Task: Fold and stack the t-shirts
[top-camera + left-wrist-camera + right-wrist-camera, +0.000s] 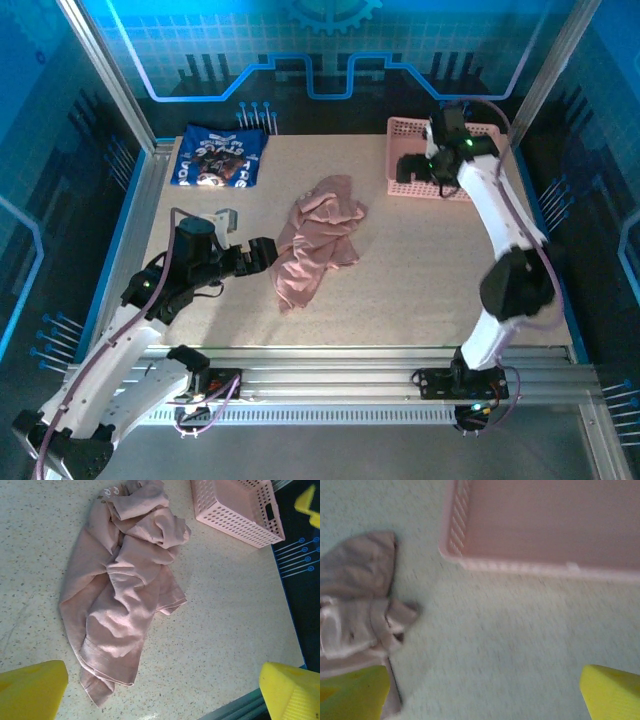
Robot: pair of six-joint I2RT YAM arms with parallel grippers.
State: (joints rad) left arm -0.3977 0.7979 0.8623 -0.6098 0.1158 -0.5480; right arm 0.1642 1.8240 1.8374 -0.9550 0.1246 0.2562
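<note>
**Pink shirt in a heap, navy shirt folded, both arms empty-handed**

The dusty pink t-shirt lies crumpled in the middle of the tabletop. It is a long, wrinkled heap running from far to near, with folds bunched up at the far end and a stitched hem trailing at the near end. The navy t-shirt sits well apart from it in the far left corner. That one is folded into a tidy rectangle with its white-and-red print facing up. A pink lattice basket stands at the far right.

The left arm reaches in high from the near left, elbow bent. Its left jaws point right and sit just beside the near-left edge of the pink shirt. They do not touch the cloth. They are spread wide with nothing in them, and the yellow fingertips frame the shirt in the wrist view.

The right arm rises from the near right and stretches far. Its right jaws are at the left side of the basket, above the tabletop. They also stand wide apart and hold nothing.
</note>
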